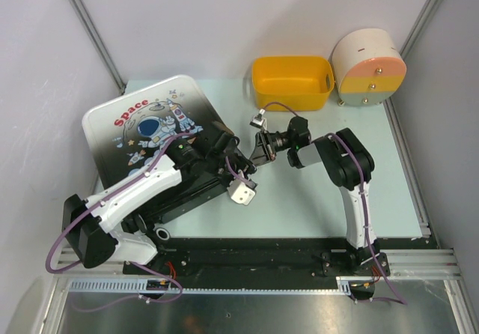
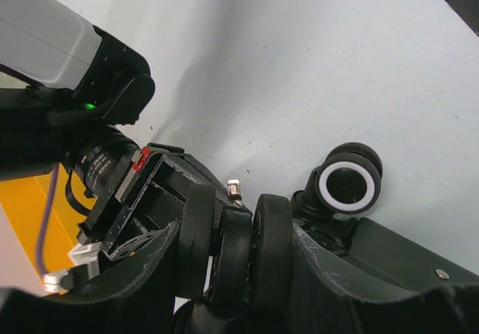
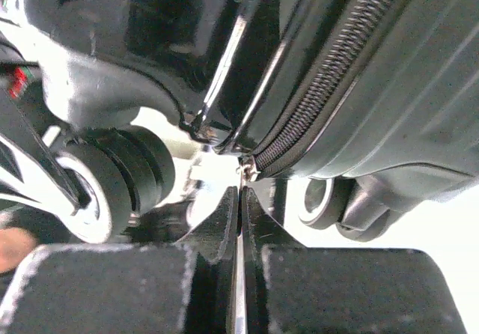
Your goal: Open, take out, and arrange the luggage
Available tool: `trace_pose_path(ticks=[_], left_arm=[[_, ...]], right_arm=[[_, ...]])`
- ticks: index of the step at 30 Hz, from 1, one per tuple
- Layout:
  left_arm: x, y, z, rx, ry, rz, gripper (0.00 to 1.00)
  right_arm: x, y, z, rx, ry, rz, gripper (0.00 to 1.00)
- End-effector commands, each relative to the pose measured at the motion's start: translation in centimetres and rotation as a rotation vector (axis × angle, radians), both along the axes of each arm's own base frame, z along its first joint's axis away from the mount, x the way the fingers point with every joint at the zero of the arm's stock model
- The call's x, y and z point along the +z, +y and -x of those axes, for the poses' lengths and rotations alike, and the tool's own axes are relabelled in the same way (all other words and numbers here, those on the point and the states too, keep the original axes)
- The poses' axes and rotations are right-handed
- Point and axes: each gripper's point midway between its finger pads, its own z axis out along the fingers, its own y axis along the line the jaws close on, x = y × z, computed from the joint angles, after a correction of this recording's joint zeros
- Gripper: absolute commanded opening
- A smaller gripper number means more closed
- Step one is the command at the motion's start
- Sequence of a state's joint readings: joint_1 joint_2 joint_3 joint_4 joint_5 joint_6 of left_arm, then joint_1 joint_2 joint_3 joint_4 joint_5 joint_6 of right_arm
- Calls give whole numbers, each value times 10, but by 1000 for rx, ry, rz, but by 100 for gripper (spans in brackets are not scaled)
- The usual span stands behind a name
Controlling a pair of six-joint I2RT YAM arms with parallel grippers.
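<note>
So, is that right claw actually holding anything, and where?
The right gripper is shut on the luggage's zipper pull, holding it by the thin metal tab.

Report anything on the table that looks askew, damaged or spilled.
Only the suitcase stands out: it lies flat, turned diagonally to the table edges. The yellow basket and round drawer box sit upright; no spill or damage shows.

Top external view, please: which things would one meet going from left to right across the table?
Black-to-white hard-shell astronaut-print suitcase → yellow plastic basket → round cream-and-orange drawer box.
</note>
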State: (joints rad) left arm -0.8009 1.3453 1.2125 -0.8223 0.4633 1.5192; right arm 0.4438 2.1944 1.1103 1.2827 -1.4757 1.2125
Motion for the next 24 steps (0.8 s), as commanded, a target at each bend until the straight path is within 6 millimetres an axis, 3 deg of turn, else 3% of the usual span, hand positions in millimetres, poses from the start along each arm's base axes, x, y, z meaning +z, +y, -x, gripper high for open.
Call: trace_pose_path(ticks=[1,3,13,19,22,24], left_arm=[[-13,0,68,-69,314,-2,0],[-14,1,68,-66,314,-5,0],[-15,3,67,-38,326,-13,0],[-14,5,66,-21,323,-16,0],[-15,3,62,14,337,-27,19],[-15,2,60,44,353,-34,19]], right_arm=[[39,-17,6,143,-46,55,0],[37,-16,2,139,121,129,0],[63,-12,-6,57,337,143,0],[64,-14,-16,-43,515,116,0],[60,-20,-30,-123,601,91,0],[59,-20,-39,-169,625,93,0]])
